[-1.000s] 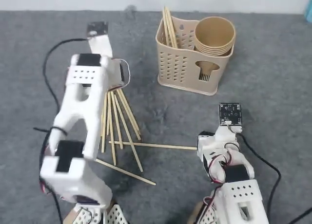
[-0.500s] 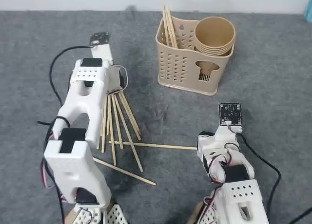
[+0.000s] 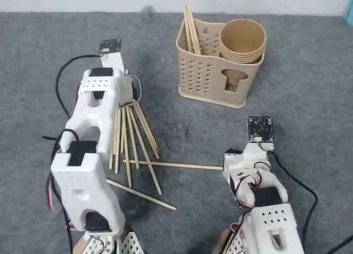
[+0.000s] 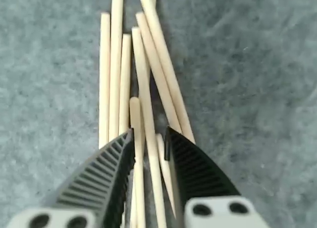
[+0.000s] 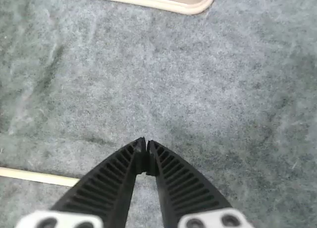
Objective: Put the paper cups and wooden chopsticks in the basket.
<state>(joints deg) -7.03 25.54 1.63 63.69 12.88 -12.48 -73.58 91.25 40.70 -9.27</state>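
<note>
Your basket (image 3: 212, 77) stands well ahead of the right claw (image 5: 146, 149) and well apart from the left claw (image 4: 148, 139), off to its side. A nested stack of paper cups (image 3: 242, 41) sits upright in one end of it. A few wooden chopsticks (image 3: 190, 23) lean in the other end, their tops clear of the rim. You cannot count the cups exactly, since only their rims show.

The loose chopsticks (image 3: 138, 133) lie fanned on the grey mat (image 3: 309, 88), beneath the left claw and reaching ahead of it. Its jaws are narrowly parted and straddle the bundle: a few sticks run between them, and the others lie just outside either jaw. You cannot tell whether the pads press on the sticks. In the high view, the left arm covers that claw and one end of the fan.

The right claw is pressed together, tips touching, pinching nothing, above bare mat. A single chopstick (image 5: 34, 176) lies crosswise just behind its tips, partly hidden by one jaw and cut off at the frame edge. A strip of the basket's bottom edge shows far ahead of this claw, with everything above it cut off.
</note>
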